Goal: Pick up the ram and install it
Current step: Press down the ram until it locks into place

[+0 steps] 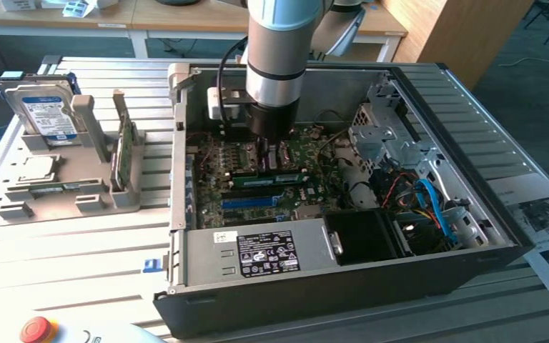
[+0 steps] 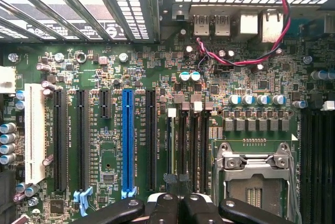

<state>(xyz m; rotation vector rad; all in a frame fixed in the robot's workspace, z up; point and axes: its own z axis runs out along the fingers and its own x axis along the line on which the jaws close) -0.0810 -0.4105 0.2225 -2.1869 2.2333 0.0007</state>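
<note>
Hovering inside the computer case (image 1: 503,236), the gripper (image 2: 178,182), jaws closed, sits above the motherboard's memory slots (image 2: 189,145).

1 open PC case (image 1: 351,286), 1 hard drive (image 1: 43,107), 1 blue slot (image 2: 127,140), 1 white slot (image 2: 34,132), 1 CPU socket (image 2: 255,174).

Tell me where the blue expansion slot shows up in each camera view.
Exterior view: the blue slot lies on the green motherboard, between the arm and the power supply.
Wrist view: the blue slot stands between long black slots.
Shared landmark: the green motherboard around it.
</note>
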